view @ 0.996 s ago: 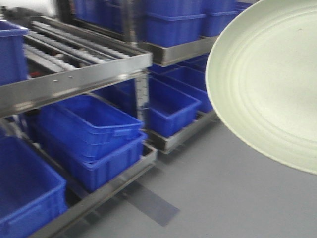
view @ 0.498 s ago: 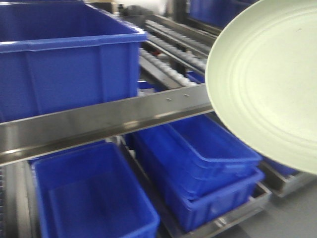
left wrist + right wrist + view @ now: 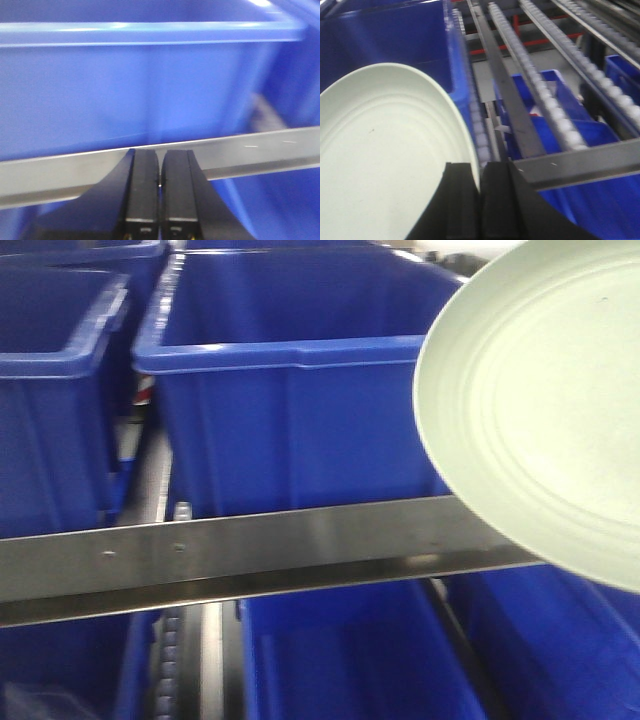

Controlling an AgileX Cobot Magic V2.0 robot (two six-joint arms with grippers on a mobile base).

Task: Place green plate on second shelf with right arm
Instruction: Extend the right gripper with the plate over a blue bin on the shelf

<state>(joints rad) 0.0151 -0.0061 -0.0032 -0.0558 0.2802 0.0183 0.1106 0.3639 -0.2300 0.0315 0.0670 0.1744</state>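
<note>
Front-facing view first: the green plate (image 3: 545, 410) hangs in the air at the right, tilted with its ringed face toward the camera, its lower edge overlapping the steel shelf rail (image 3: 250, 550) that runs across the picture. Behind it sits a big blue bin (image 3: 290, 390) on the shelf, with another blue bin (image 3: 55, 390) to its left and more blue crates below the rail.

From the right wrist, the right claw (image 3: 480, 187) pinches the plate's rim edge-on between its two black fingers, the plate spreading out to the left. Beyond it, roller tracks (image 3: 530, 85) run away into the rack.

From the left wrist, the left claw (image 3: 159, 185) is pressed together with nothing between its fingers, hovering just in front of the rail and a blue bin wall.
</note>
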